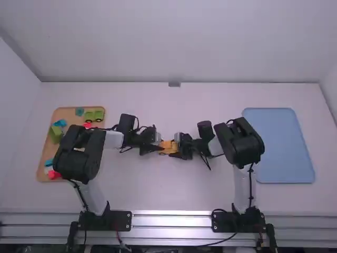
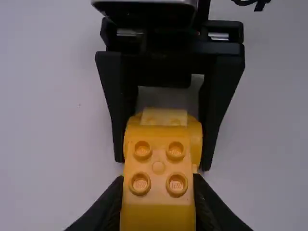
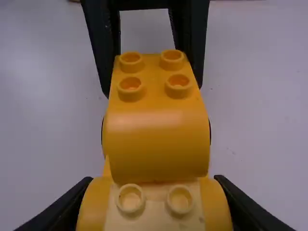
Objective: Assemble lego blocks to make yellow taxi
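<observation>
The left end effector (image 2: 159, 177) grips a yellow-orange plastic block with a rounded end and four round studs (image 3: 156, 139) between its fingers. Facing it, the right end effector (image 3: 153, 180) pinches a yellow plastic piece with bulging sides and a paler studded top (image 3: 156, 209). The two parts of the taxi meet between the end effectors, the four-stud block apparently overlapping the other; whether the studs are fully seated, I cannot tell.

The plastic looks light and stiff, smooth enough to slip or twist when pushed, but hardly fragile. Each part is probably best held low on its flat sides, away from the rounded faces, with the studs left free for pressing squarely together.

Beneath the end effectors is a smooth white table (image 1: 174, 195). A wooden tray (image 1: 68, 113) of coloured blocks, among them a green block (image 1: 55, 134), lies well to the left of the left end effector; a flat light-blue tray (image 1: 279, 147) lies well to the right of the right one. A plain pale wall (image 1: 174, 42) rises behind.
</observation>
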Action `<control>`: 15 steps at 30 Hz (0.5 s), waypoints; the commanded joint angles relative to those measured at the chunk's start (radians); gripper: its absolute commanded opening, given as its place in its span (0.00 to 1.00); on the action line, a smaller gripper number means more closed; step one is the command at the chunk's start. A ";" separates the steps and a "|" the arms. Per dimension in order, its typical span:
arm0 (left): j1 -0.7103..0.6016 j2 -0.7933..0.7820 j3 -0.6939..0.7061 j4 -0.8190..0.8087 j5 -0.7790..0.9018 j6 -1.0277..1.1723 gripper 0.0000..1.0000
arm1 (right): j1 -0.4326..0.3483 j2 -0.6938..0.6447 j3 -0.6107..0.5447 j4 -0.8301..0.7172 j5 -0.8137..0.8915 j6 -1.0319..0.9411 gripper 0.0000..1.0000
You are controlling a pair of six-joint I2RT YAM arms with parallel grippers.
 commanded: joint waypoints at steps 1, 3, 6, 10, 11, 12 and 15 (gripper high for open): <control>-0.010 0.004 -0.007 0.002 0.018 -0.006 0.09 | -0.002 0.015 0.010 -0.002 -0.007 -0.008 0.40; -0.010 0.011 -0.007 0.008 0.018 -0.006 0.08 | -0.003 0.015 0.010 -0.003 -0.009 -0.008 0.39; -0.010 0.035 -0.008 0.021 0.019 -0.006 0.07 | -0.002 0.015 0.011 -0.025 -0.012 -0.029 0.39; -0.022 0.045 -0.007 0.021 0.045 -0.006 0.07 | -0.003 0.015 0.012 -0.042 -0.009 -0.039 0.38; -0.022 0.045 -0.007 0.021 0.045 -0.006 0.07 | -0.003 0.015 0.012 -0.042 -0.009 -0.039 0.38; -0.022 0.045 -0.007 0.026 0.041 -0.006 0.07 | -0.003 0.015 0.012 -0.043 -0.010 -0.040 0.38; -0.023 0.045 -0.007 0.032 0.042 -0.006 0.07 | -0.003 0.015 0.010 -0.044 -0.012 -0.042 0.38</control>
